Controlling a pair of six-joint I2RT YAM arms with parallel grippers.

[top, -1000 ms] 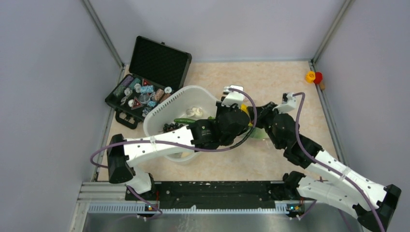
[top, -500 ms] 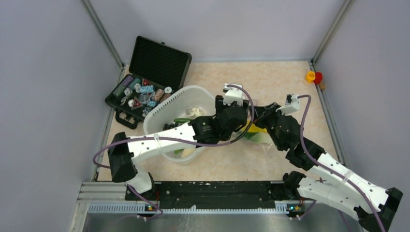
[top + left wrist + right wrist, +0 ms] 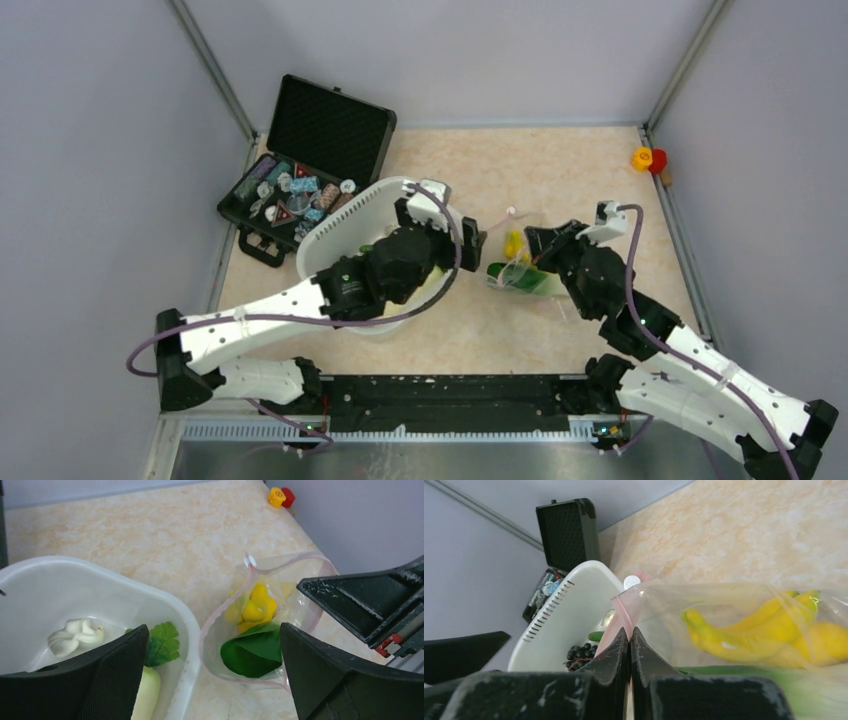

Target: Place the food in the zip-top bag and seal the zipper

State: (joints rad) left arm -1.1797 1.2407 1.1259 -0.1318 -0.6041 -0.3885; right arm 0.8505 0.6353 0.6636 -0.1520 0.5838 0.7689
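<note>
The zip-top bag lies right of the tub, its mouth standing open toward the tub. Inside lie the yellow bananas and the green bok choy leaf. My right gripper is shut on the pinkish zipper strip at the bag's rim, and the white slider tab sits just beyond. My left gripper hangs open and holds nothing, above the gap between tub and bag. The radish, grapes and cucumber lie in the tub.
The white tub stands left of centre under my left arm and also holds a small white piece. An open black case of trinkets sits at the back left. A red and yellow toy rests by the back right wall.
My left gripper opened and drew back leftward from the bag toward the tub. The right gripper kept its pinch on the bag's rim and shifted slightly.
</note>
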